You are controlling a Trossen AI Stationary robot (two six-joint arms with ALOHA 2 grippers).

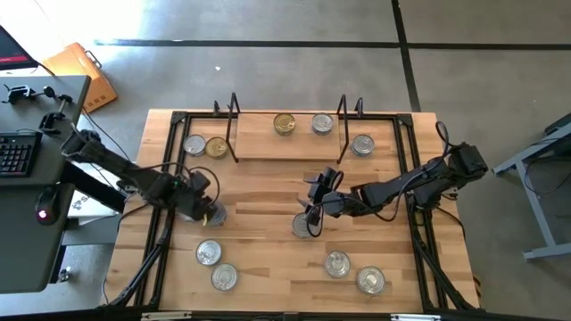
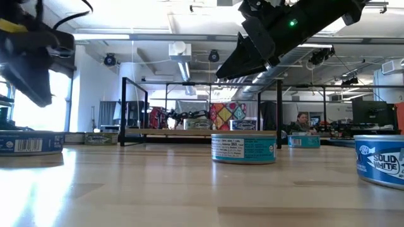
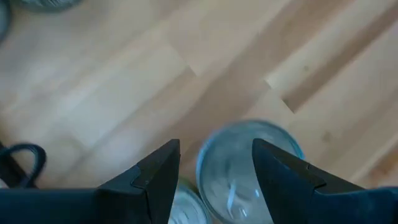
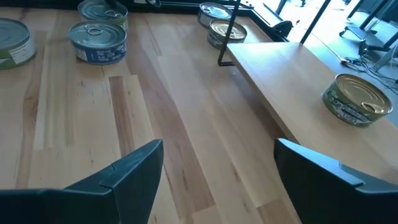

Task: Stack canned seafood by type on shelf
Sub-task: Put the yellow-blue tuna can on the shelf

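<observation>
Shiny metal tins [image 1: 208, 253], pale smooth wooden shelf [image 1: 285, 145] board, black wire frames [image 1: 232, 125], matt dark pincers [image 4: 217, 174]

Off-task surroundings you can see around the counter

You have the wooden counter [image 1: 268, 259] with its black frame standing on a grey floor [image 1: 268, 71]. A dark desk [image 1: 27, 223] sits out past the left pincer's side, carrying a keyboard [image 1: 13, 153]; an orange-brown box [image 1: 85, 76] lies on the floor near it. Across the room, beyond the right pincer, a person [image 2: 303, 123] sits among monitors [image 2: 372, 113] under ceiling ducts [image 2: 180, 57].
</observation>
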